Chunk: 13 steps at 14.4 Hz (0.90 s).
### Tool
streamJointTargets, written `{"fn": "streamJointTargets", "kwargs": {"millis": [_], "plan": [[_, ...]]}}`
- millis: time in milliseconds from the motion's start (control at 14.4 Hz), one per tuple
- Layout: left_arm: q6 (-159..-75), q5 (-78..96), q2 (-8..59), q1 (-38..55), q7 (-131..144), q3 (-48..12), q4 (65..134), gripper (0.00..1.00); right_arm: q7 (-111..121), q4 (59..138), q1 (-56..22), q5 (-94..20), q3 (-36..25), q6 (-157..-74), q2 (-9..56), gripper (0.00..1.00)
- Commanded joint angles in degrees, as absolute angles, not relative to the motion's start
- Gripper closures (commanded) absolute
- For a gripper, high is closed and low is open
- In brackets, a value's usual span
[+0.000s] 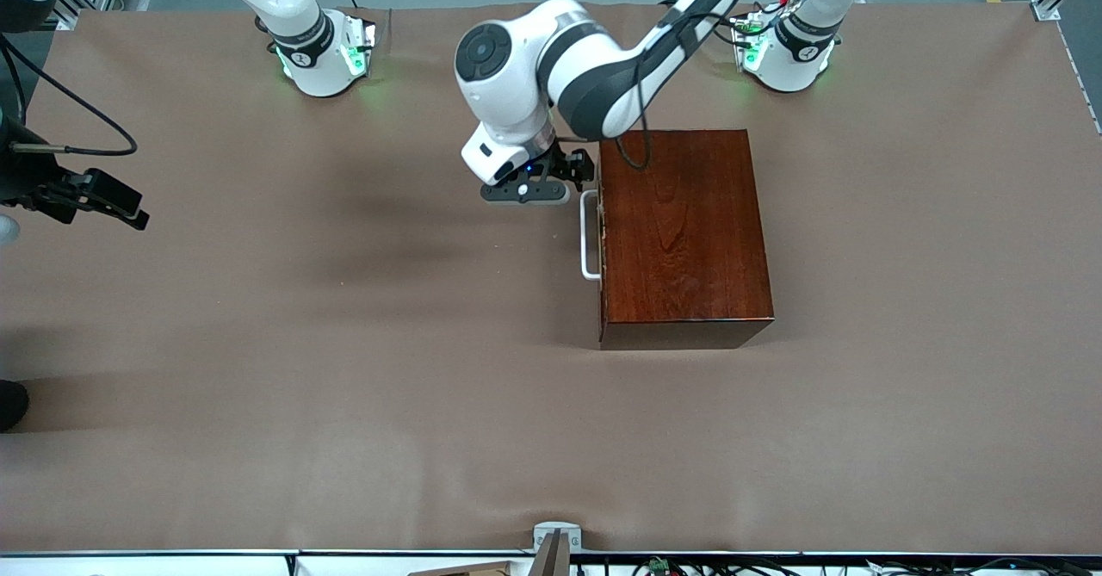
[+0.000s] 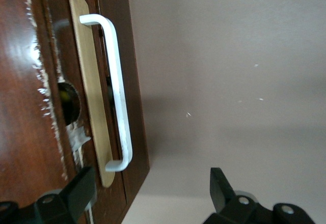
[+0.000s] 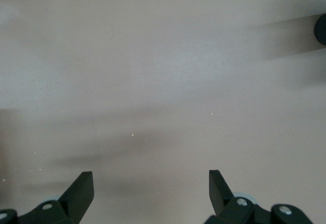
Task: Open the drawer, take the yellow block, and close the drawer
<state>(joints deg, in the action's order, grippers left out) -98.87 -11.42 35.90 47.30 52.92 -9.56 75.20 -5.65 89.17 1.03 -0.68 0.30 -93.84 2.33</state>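
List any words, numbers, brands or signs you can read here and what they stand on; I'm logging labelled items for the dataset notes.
None can be read.
The wooden box, its drawer front and white handle carry no text.
The round dark emblems on the arm bases are too small to read.
The left gripper, open beside the handle, and the right gripper, open over bare table, show no lettering.

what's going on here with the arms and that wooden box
The left arm has reached across to the glossy mahogany-coloured wooden box. Its left pincer hangs open at the end of the white U-shaped bar handle that lies farther from the front camera, not gripping it. The drawer with the dark reddish-brown front is shut, so no yellow block shows. The right pincer waits open over the brown table at the right arm's end.
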Motion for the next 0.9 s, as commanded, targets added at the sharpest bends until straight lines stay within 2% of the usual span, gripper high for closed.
{"fn": "streamJointTargets", "kwargs": {"millis": [0,416,831], "plan": [[-99.4,-13.09,38.67,48.52,52.12,-7.65,73.04,0.0,-6.33,88.95,1.41,-0.97,0.7,-94.04,2.37,0.0],[-99.93,-15.56,40.43,48.43,50.19,-6.33,73.21,0.0,-6.24,88.95,1.49,-0.97,0.7,-94.04,2.37,0.0],[-104.14,-15.56,42.36,48.25,50.54,-5.71,73.21,0.0,-6.33,88.95,1.58,-0.97,0.7,-94.13,2.37,0.0]]}}
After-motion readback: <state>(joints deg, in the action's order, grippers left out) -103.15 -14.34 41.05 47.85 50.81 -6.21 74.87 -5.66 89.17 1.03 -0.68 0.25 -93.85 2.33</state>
